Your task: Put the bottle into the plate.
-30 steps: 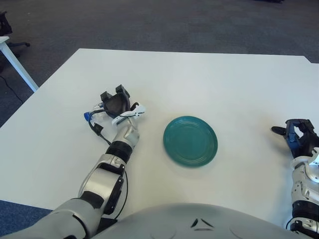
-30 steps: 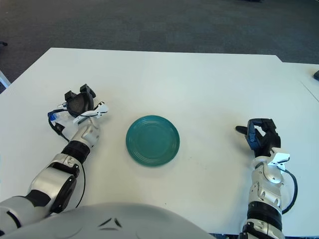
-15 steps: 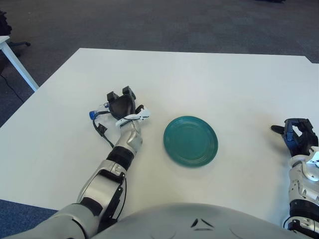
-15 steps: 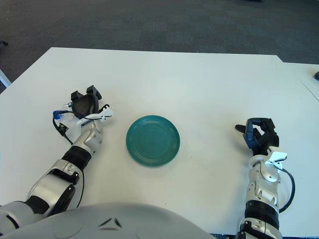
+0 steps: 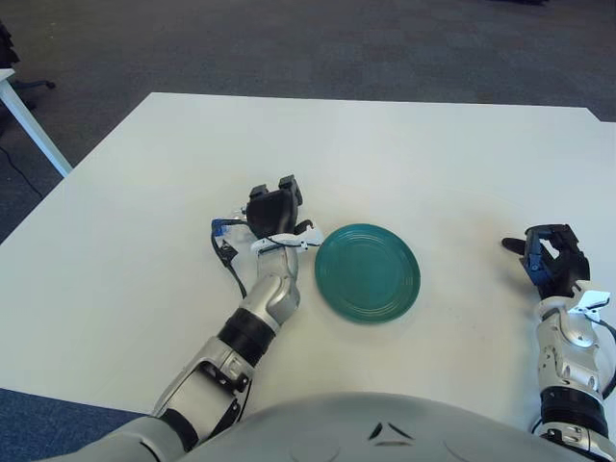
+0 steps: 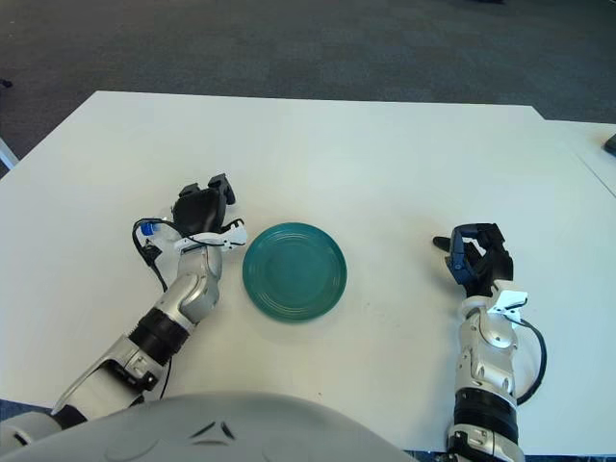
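A round teal plate point(image 5: 368, 271) lies on the white table point(image 5: 385, 154), near the middle. My left hand point(image 5: 273, 209) is just left of the plate's rim, its fingers curled around a small clear bottle point(image 5: 231, 228) whose blue cap point(image 5: 218, 227) sticks out to the left; most of the bottle is hidden by the dark fingers. The same hand point(image 6: 204, 207) shows beside the plate point(image 6: 295, 270) in the right eye view. My right hand point(image 5: 547, 262) shows to the right of the plate, well apart from it, fingers curled and holding nothing.
The white table reaches far back and to both sides, with dark carpet point(image 5: 289, 48) beyond its far edge. A white leg of another table point(image 5: 29, 120) stands at the far left.
My left hand has carried the bottle rightward, from well left of the plate to just beside its rim. The right hand has shifted slightly left.
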`<state>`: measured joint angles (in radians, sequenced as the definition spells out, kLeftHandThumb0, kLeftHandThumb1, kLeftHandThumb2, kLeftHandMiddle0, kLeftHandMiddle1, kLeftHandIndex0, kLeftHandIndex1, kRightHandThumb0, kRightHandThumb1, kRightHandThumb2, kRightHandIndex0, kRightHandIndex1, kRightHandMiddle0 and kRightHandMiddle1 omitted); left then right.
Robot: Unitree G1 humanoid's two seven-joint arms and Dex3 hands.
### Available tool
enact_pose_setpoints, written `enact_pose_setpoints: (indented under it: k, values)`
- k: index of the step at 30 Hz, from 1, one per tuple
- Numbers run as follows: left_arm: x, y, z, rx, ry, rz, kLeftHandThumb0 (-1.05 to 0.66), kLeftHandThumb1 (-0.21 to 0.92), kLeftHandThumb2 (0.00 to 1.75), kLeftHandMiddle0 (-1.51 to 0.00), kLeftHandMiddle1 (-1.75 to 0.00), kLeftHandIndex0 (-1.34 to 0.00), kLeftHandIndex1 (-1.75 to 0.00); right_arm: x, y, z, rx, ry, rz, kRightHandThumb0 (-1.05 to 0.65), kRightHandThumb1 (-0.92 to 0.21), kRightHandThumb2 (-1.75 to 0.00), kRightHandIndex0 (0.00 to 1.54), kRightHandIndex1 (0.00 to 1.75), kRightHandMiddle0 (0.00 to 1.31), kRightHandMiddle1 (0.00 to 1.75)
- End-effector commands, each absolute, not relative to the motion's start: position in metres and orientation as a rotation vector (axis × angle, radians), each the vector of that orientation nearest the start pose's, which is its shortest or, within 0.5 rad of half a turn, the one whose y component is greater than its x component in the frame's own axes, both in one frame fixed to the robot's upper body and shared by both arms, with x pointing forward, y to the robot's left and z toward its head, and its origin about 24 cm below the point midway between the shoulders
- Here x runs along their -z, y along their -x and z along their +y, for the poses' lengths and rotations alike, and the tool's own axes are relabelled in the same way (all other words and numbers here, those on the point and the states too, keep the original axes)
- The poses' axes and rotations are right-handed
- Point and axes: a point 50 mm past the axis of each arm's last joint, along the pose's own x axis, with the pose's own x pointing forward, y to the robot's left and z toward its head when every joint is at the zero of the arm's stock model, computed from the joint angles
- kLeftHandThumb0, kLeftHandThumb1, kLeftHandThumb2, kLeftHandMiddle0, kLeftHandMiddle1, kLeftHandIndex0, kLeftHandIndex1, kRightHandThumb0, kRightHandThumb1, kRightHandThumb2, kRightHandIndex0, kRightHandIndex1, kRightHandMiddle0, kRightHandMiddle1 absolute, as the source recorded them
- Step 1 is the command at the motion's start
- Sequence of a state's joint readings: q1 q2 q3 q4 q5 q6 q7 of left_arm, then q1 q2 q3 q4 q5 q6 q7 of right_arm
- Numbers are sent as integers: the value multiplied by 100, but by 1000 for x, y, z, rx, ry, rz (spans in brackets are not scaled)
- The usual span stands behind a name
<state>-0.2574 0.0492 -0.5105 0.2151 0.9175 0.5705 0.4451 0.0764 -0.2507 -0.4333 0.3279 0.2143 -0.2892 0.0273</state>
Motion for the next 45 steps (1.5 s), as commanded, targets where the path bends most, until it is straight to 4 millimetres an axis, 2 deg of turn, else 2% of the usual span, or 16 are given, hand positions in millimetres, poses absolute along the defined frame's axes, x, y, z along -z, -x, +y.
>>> enact_pose_setpoints:
  k: [1, 8, 18, 36, 39, 45]
  values:
    - [-47, -276, 86, -213, -1218, -68, 0, 2, 162, -89, -162, -60, -175, -6, -198, -312, 487, 39, 38, -37, -78, -66, 51, 103, 34, 167]
    - [-56, -272, 85, -222, -1254, -134, 0, 2, 166, -85, -172, -60, -175, -2, -197, -310, 489, 36, 47, -37, -77, -68, 51, 103, 35, 167]
    - [-62, -269, 82, -201, -1266, -166, 0, -2, 171, -86, -175, -63, -175, 1, -195, -306, 471, 51, 60, -37, -78, -65, 49, 105, 35, 166]
    - [-57, -268, 80, -187, -1273, -163, 0, -6, 175, -89, -175, -66, -175, 0, -193, -305, 479, 45, 56, -37, -75, -69, 49, 106, 36, 166]
    - [-57, -269, 80, -190, -1275, -166, 0, -6, 175, -89, -175, -66, -175, 0, -192, -306, 483, 42, 61, -37, -76, -68, 49, 106, 36, 166]
    - [-56, -269, 79, -190, -1279, -160, 0, -6, 175, -90, -175, -66, -175, 0, -192, -307, 479, 38, 64, -36, -84, -56, 50, 105, 32, 165]
